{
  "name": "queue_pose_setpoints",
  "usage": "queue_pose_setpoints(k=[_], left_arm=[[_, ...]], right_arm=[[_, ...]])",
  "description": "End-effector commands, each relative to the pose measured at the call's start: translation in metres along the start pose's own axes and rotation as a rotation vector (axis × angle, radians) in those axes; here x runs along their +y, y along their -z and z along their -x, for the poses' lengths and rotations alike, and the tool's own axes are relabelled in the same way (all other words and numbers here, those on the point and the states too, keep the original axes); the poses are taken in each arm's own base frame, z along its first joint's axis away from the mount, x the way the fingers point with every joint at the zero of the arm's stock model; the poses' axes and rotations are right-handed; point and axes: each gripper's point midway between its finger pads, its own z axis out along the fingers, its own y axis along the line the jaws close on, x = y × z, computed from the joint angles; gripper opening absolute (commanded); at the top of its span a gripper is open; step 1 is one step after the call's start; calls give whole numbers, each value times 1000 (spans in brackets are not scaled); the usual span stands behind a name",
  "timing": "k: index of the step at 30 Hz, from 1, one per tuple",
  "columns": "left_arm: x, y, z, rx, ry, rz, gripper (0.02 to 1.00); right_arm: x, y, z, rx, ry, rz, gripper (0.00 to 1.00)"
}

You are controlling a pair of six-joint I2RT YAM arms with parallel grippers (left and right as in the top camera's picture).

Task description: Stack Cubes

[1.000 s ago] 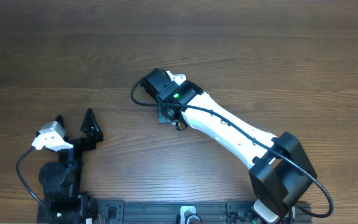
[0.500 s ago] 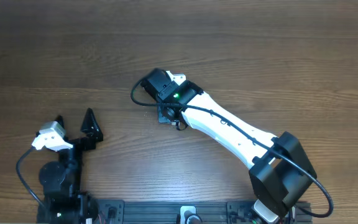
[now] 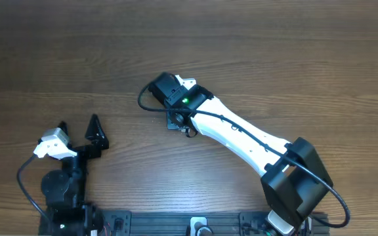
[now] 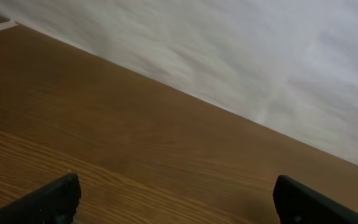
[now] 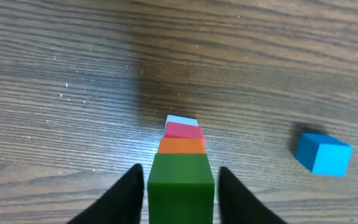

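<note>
Near the middle of the top view, the right gripper (image 5: 180, 194) opens around the green cube (image 5: 180, 177) and lets go of it. The green cube tops an orange cube (image 5: 181, 145), a red cube (image 5: 182, 130) and a pale cube (image 5: 182, 120). A blue cube (image 5: 322, 153) lies apart from them on the table (image 5: 55, 62). At lower left, the left gripper (image 3: 79, 130) is spread wide.

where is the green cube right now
In the right wrist view the green cube sits on the orange cube, at the right gripper; a blue cube lies apart on the table.
</note>
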Motion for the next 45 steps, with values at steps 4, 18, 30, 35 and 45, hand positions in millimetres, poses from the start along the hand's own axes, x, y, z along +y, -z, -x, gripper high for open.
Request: queue_pose_setpoints(k=[4, 18, 30, 35, 45], left_arm=[[-2, 0, -2, 3, -15, -11, 1000], [-2, 0, -2, 3, -15, -11, 1000], [-2, 0, -2, 3, -15, -11, 1000], [-2, 0, -2, 3, -15, -12, 1000], [-2, 0, -2, 3, -15, -11, 1000]], right_arm=[[-2, -2, 8, -15, -15, -14, 529], [15, 58, 35, -137, 44, 99, 993], [-80, 105, 29, -119, -13, -30, 991], [-104, 75, 17, -60, -53, -79, 991], [-116, -1, -15, 11, -66, -39, 993]])
